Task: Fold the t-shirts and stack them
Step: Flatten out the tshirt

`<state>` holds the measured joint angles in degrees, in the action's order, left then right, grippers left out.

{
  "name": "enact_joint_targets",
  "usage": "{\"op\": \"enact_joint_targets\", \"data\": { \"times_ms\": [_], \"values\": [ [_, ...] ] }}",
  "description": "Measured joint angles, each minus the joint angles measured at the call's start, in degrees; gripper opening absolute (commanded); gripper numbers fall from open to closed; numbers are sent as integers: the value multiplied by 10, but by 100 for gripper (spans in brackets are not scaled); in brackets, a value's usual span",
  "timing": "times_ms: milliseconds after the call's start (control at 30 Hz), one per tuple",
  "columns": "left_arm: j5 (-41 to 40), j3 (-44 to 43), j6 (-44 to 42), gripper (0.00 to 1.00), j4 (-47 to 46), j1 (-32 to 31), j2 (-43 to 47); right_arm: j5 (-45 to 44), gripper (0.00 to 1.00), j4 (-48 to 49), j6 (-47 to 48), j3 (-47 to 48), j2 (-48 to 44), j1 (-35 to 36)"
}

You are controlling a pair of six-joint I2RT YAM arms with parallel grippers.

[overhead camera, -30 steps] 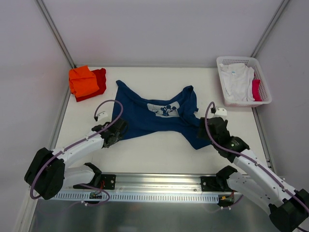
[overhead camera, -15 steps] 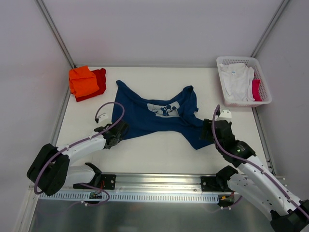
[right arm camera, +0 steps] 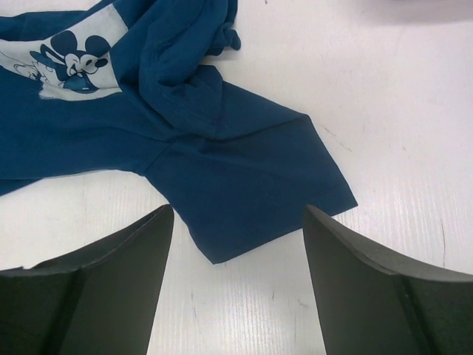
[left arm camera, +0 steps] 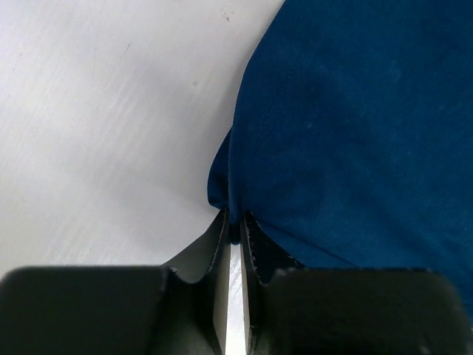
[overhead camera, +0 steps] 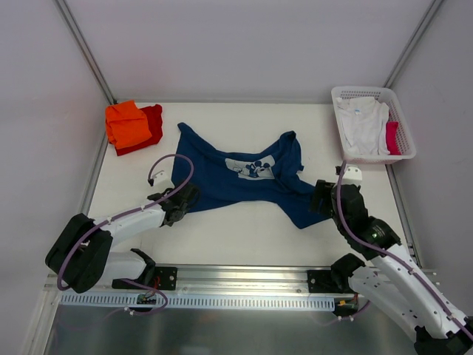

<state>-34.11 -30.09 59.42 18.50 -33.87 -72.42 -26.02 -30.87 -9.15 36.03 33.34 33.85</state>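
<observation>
The navy blue t-shirt (overhead camera: pixel 236 185) lies crumpled and spread on the white table, its pale cartoon-mouse print (overhead camera: pixel 251 168) facing up. My left gripper (overhead camera: pixel 185 198) is at the shirt's near-left corner; in the left wrist view the left gripper (left arm camera: pixel 235 222) is shut on a pinch of the navy cloth (left arm camera: pixel 355 133). My right gripper (overhead camera: pixel 319 198) hovers open by the shirt's right end; in the right wrist view the right gripper (right arm camera: pixel 238 209) straddles a corner of the navy t-shirt (right arm camera: pixel 244 177) without touching it. An orange t-shirt (overhead camera: pixel 127 122) lies folded on a red t-shirt (overhead camera: pixel 153 122) at the back left.
A white lattice basket (overhead camera: pixel 369 91) stands at the back right, holding a white t-shirt (overhead camera: pixel 362 126) and a pink-red cloth (overhead camera: pixel 392 137). Grey walls close in the table on three sides. Bare tabletop (overhead camera: pixel 244 229) lies between the navy shirt and the arm bases.
My left gripper has shut on the navy shirt's near-left corner. The right arm has raised its gripper a little over the shirt's right end.
</observation>
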Motion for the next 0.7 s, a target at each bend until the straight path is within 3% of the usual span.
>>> {"op": "enact_joint_targets", "data": {
  "times_ms": [67,300,700],
  "values": [
    [-1,0,0,0,-3,-3,-1,-4,74,-1,0,0,4,0],
    [-5,2,-1,0,-8,-3,-2,-38,77,-2,-18,-34,42,-11],
    [-9,8,-1,0,-21,-3,-1,-23,73,20,-57,-75,93,-102]
  ]
}}
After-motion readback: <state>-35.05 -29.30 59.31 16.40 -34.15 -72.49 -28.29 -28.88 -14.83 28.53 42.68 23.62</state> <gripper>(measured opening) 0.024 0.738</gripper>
